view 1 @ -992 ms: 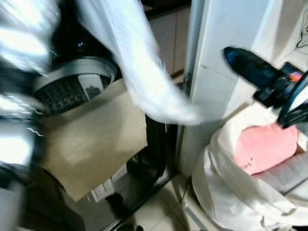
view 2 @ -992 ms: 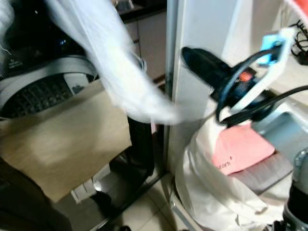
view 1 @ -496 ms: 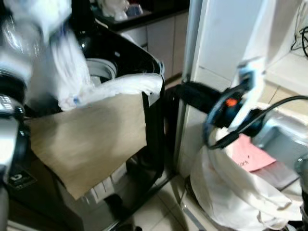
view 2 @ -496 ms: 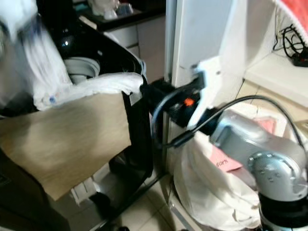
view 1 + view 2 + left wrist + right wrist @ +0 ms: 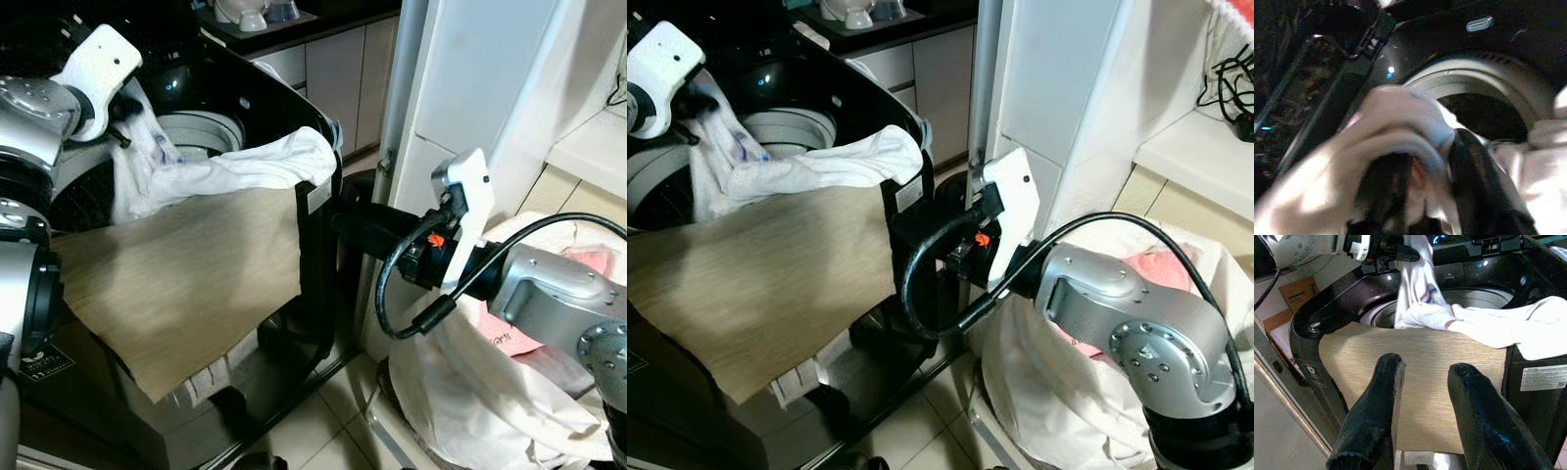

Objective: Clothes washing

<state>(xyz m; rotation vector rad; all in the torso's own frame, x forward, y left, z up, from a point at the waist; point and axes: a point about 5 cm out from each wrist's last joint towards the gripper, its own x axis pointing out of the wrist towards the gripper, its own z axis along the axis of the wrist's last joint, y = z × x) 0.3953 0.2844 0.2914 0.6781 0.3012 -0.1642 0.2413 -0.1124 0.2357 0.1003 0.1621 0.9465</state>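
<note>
Fingers (image 5: pixel 1474 181) of the left gripper (image 5: pixel 1425 196): 2, black, closed on a bunch of the white garment (image 5: pixel 225 171), cloth wrapped over and between them. Left gripper held above the open top of the washing machine (image 5: pixel 294 108), over the round drum (image 5: pixel 201 132).

Fingers (image 5: pixel 1476 426) of the right gripper (image 5: pixel 1422 416): 2, black, parted with a clear gap, gripping nothing. Right gripper stands beside the machine's right side, pointing toward it.

White garment: 1 item, upper end lifted in the left gripper, middle bunched over the drum's edge, far end draped across the machine's front right corner.

Washing machine: black, top-loading, lid up, drum rim grey.

Tan sheet (image 5: pixel 186 284): flat, wood-grain look, hanging down the machine's front below the garment.

Laundry bag (image 5: pixel 1068 401): white, on the tiled floor (image 5: pixel 313 431) just right of the machine, holding a pink item (image 5: pixel 1161 269).
</note>
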